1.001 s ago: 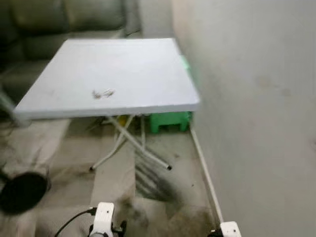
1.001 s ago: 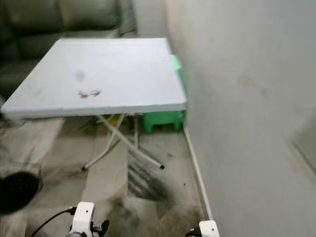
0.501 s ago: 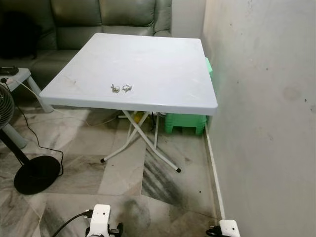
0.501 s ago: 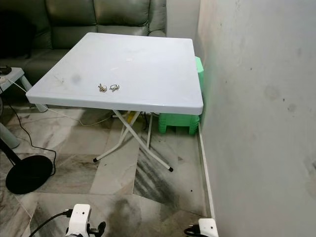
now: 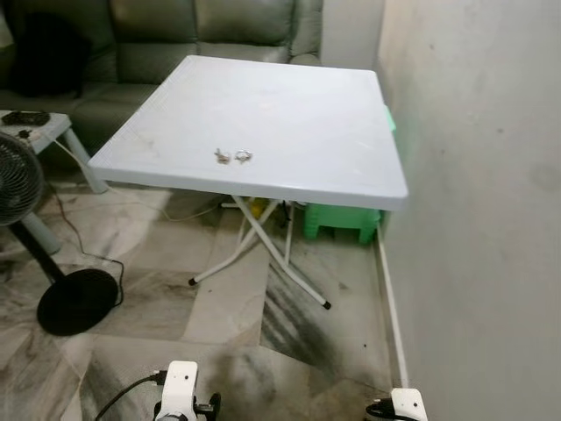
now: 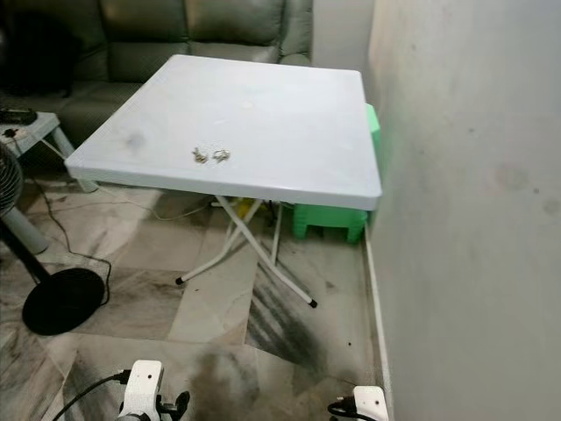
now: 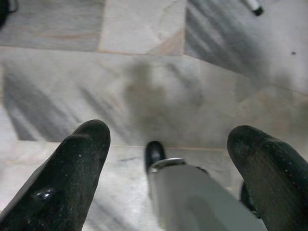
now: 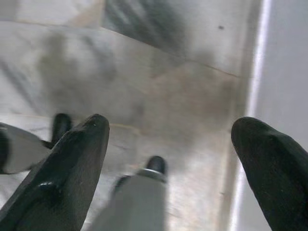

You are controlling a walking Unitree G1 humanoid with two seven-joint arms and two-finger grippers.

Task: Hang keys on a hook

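- none of the job is done yet, as far as i can judge: the keys (image 5: pixel 233 156) lie in a small bunch on the white desk (image 5: pixel 316 123), close to its near edge and a bit left of the middle.
- no hook can be seen on the wall (image 5: pixel 491 175) to the right, so the robot has to take the keys and then find the hook.
- both arms hang low, well apart from the desk. the left gripper (image 7: pixel 169 159) has its fingers (image 7: pixel 72 173) spread wide with nothing in them, and the right gripper (image 8: pixel 168 159) has its fingers (image 8: pixel 62 168) wide and empty too.
- the head views show the room: a dark sofa (image 5: pixel 175 35) far behind the desk, a green stool (image 5: pixel 344 219) under it by the wall, and a fan (image 5: pixel 53 263) on the left.
- the wrist views show what the head views do not: the open fingers up close over the marble floor (image 7: pixel 144 86), and grey robot parts below them.
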